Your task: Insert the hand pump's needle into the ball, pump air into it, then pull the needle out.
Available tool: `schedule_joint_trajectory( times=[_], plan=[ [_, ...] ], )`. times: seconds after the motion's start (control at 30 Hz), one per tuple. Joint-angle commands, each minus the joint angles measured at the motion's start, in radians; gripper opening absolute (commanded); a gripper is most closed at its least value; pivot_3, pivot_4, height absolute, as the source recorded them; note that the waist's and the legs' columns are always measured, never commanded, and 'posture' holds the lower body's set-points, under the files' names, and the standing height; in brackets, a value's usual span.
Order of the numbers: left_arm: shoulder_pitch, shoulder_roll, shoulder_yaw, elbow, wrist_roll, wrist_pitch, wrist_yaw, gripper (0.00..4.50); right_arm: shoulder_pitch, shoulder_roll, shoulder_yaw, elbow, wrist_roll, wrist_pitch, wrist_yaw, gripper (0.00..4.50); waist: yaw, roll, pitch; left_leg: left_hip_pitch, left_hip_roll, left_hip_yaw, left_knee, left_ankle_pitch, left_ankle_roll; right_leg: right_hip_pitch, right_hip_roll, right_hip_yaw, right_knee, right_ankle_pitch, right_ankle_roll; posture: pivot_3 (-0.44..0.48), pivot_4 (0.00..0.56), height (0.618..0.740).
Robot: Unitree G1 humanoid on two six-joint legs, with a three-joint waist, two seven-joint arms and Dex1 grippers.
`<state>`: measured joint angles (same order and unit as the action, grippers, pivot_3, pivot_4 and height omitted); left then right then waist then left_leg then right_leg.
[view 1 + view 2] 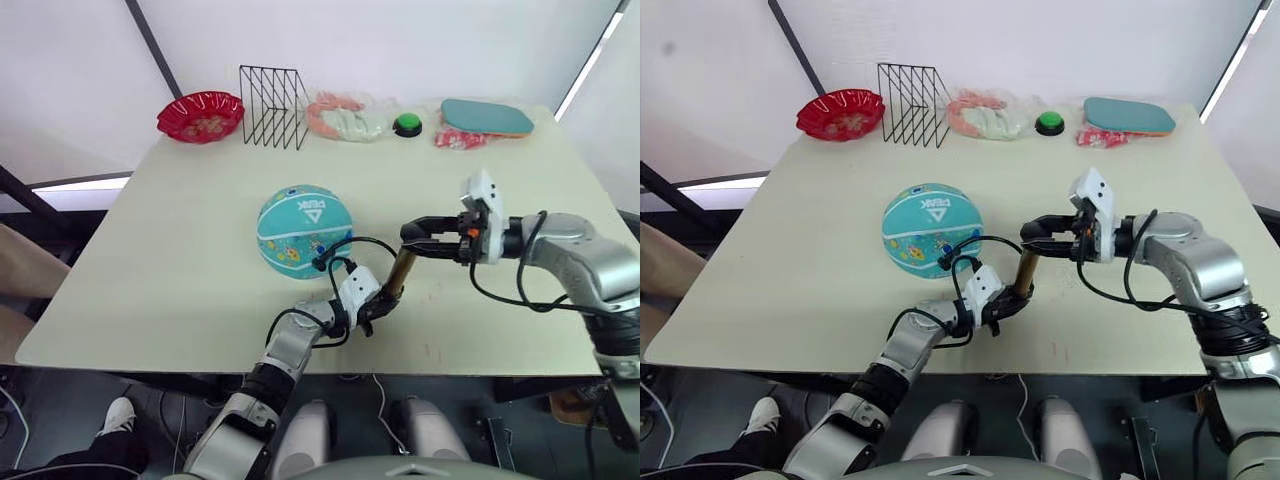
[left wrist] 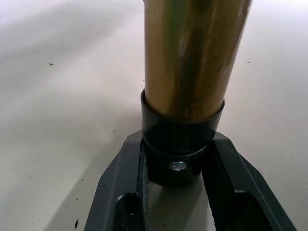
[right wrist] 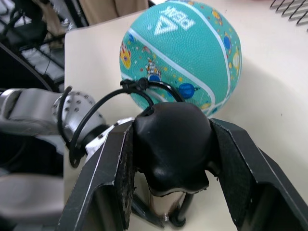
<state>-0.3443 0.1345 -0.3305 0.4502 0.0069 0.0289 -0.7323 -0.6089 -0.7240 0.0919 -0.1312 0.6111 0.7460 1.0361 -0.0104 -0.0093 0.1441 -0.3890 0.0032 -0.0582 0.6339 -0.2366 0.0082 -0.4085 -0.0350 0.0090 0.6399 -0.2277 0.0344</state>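
The teal ball (image 1: 303, 230) rests mid-table. Just to its right the hand pump (image 1: 402, 272) stands nearly upright, gold barrel leaning slightly. My left gripper (image 1: 378, 305) is shut on the pump's black end cap (image 2: 178, 149) at table level. From the right, my right gripper (image 1: 415, 235) is shut on the black handle (image 3: 171, 139) at the pump's top. A thin black hose (image 1: 370, 242) loops from the pump to the ball's near side, where its black fitting (image 3: 139, 85) sits against the rubber. The needle's pin is hidden there.
Along the table's far edge stand a red bowl (image 1: 201, 115), a black wire rack (image 1: 272, 106), a plastic bag (image 1: 345, 118), a green button (image 1: 407, 124) and a teal paddle (image 1: 487, 117). The table's front edge (image 1: 300, 368) lies close below my left gripper.
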Motion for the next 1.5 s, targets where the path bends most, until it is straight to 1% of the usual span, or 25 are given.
schedule_joint_trajectory(
  times=[0.03,0.07,0.13,0.2,0.33,0.4,0.6,0.7,0.8,0.83,0.87,0.9,0.97,1.03,1.1,1.2,1.3,1.4,1.5],
  plan=[
    [0.041,0.028,0.002,0.091,0.019,0.035,0.002,1.04,-0.109,-0.063,-0.165,-0.069,0.113,0.086,-0.009,1.82,0.003,0.000,0.002,-0.004,0.000,0.000,0.000,0.000,0.000,-0.003,0.000,0.000,0.000,0.000,0.000,0.000,0.150,0.740],
    [0.039,0.028,0.001,0.093,0.020,0.032,0.000,1.04,-0.147,-0.072,-0.192,-0.065,0.140,0.113,-0.022,1.82,0.004,-0.001,0.003,-0.007,0.000,0.000,0.001,0.000,0.000,-0.005,0.000,-0.002,0.000,0.000,0.000,0.000,0.150,0.740],
    [0.037,0.028,0.001,0.098,0.020,0.028,-0.002,1.04,-0.209,-0.085,-0.231,-0.050,0.177,0.155,-0.044,1.82,0.006,-0.002,0.007,-0.008,0.000,-0.001,0.001,0.000,0.000,-0.005,0.000,-0.003,0.000,0.002,-0.003,0.000,0.150,0.740],
    [0.035,0.029,0.002,0.101,0.020,0.027,-0.003,1.04,-0.265,-0.100,-0.260,-0.030,0.205,0.192,-0.061,1.82,0.006,-0.002,0.010,-0.008,0.000,-0.001,0.001,0.000,0.000,-0.005,0.000,-0.003,0.000,0.001,-0.002,0.000,0.150,0.740],
    [0.032,0.030,0.002,0.103,0.019,0.026,-0.005,1.04,-0.358,-0.127,-0.298,0.016,0.243,0.248,-0.085,1.82,0.005,-0.001,0.015,-0.008,0.001,-0.001,0.003,0.000,0.000,-0.005,-0.001,-0.004,0.000,0.000,0.000,0.000,0.150,0.740],
    [0.034,0.030,0.001,0.100,0.018,0.027,-0.005,1.04,-0.372,-0.138,-0.293,0.020,0.245,0.261,-0.084,1.82,0.004,-0.002,0.017,-0.008,0.001,0.000,0.003,0.000,0.000,-0.005,-0.001,-0.004,0.000,0.000,0.000,0.000,0.150,0.740],
    [0.026,0.025,0.002,0.107,0.018,0.025,-0.001,1.04,-0.236,-0.170,-0.186,-0.031,0.170,0.226,-0.043,1.82,0.005,-0.002,0.017,-0.008,0.000,0.000,0.003,0.000,0.000,-0.005,0.000,-0.004,0.000,0.001,-0.001,0.000,0.150,0.740],
    [0.022,0.023,0.002,0.113,0.019,0.023,-0.001,1.04,-0.164,-0.155,-0.121,-0.025,0.128,0.193,-0.036,1.82,0.004,-0.003,0.015,-0.006,0.000,0.000,0.003,0.000,0.000,-0.003,0.000,-0.004,0.000,0.000,0.000,0.000,0.150,0.740],
    [0.017,0.024,0.001,0.119,0.019,0.019,-0.002,1.04,-0.060,-0.094,0.009,0.039,0.018,0.099,-0.043,1.82,-0.002,-0.010,0.003,-0.001,0.001,0.000,0.004,0.000,0.000,0.001,0.000,-0.004,0.000,0.000,0.000,0.000,0.150,0.740],
    [0.015,0.025,0.001,0.122,0.019,0.018,-0.002,1.04,-0.042,-0.078,0.036,0.059,-0.011,0.073,-0.044,1.82,-0.004,-0.012,0.000,0.006,0.002,0.000,0.002,0.000,0.000,0.006,0.001,-0.004,0.000,-0.001,-0.001,0.000,0.150,0.740],
    [0.015,0.026,0.002,0.124,0.019,0.017,-0.003,1.04,-0.027,-0.042,0.072,0.095,-0.052,0.039,-0.057,1.79,-0.008,-0.016,-0.003,0.011,0.003,0.000,0.002,-0.001,0.001,0.013,0.001,-0.005,0.000,-0.004,-0.005,0.000,0.150,0.740],
    [0.016,0.026,0.002,0.123,0.019,0.017,-0.003,1.04,-0.011,-0.003,0.103,0.129,-0.083,0.020,-0.070,1.63,-0.009,-0.017,-0.004,0.013,0.005,0.000,0.002,-0.001,0.001,0.013,0.000,-0.005,0.000,-0.004,-0.006,0.000,0.150,0.740],
    [0.017,0.026,0.003,0.120,0.022,0.017,-0.002,1.04,0.027,0.056,0.154,0.161,-0.124,-0.019,-0.064,1.62,-0.014,-0.015,-0.008,0.015,0.008,-0.003,0.002,-0.001,0.001,0.014,-0.001,-0.005,0.000,-0.004,-0.006,0.000,0.150,0.740],
    [0.019,0.027,0.005,0.118,0.021,0.017,-0.001,1.04,0.054,0.089,0.184,0.189,-0.168,-0.064,-0.052,1.62,-0.015,-0.013,-0.014,0.016,0.008,-0.003,0.001,-0.001,0.001,0.014,0.000,-0.005,0.000,-0.004,-0.006,0.000,0.150,0.740],
    [0.024,0.029,0.005,0.111,0.022,0.019,0.001,1.04,0.082,0.113,0.205,0.209,-0.196,-0.085,-0.044,1.62,-0.014,-0.013,-0.017,0.016,0.006,-0.002,0.000,-0.001,0.001,0.015,0.001,-0.005,0.000,-0.004,-0.006,0.000,0.150,0.740],
    [0.031,0.028,0.007,0.103,0.022,0.022,0.006,1.04,0.150,0.144,0.261,0.247,-0.257,-0.158,-0.016,1.62,-0.013,-0.017,-0.024,0.017,0.005,-0.001,-0.002,-0.001,0.001,0.015,0.002,-0.007,0.000,-0.004,-0.006,0.000,0.150,0.740],
    [0.035,0.028,0.007,0.098,0.022,0.024,0.008,1.04,0.167,0.149,0.248,0.232,-0.269,-0.182,0.002,1.62,-0.013,-0.013,-0.026,0.019,0.006,-0.001,-0.002,-0.002,0.001,0.017,0.002,-0.007,0.000,-0.006,-0.009,0.000,0.150,0.740],
    [0.037,0.028,0.005,0.096,0.020,0.026,0.008,1.04,0.126,0.125,0.180,0.169,-0.245,-0.182,0.011,1.62,-0.013,-0.012,-0.024,0.027,0.007,-0.003,-0.003,-0.003,0.000,0.023,0.001,-0.008,0.000,-0.008,-0.011,0.000,0.150,0.740],
    [0.035,0.027,0.004,0.097,0.020,0.027,0.007,1.04,0.070,0.092,0.088,0.089,-0.176,-0.130,0.011,1.62,-0.011,-0.008,-0.018,0.026,0.008,-0.006,-0.003,-0.005,-0.003,0.023,0.001,-0.010,0.000,-0.008,-0.011,0.000,0.150,0.740]
  ],
)
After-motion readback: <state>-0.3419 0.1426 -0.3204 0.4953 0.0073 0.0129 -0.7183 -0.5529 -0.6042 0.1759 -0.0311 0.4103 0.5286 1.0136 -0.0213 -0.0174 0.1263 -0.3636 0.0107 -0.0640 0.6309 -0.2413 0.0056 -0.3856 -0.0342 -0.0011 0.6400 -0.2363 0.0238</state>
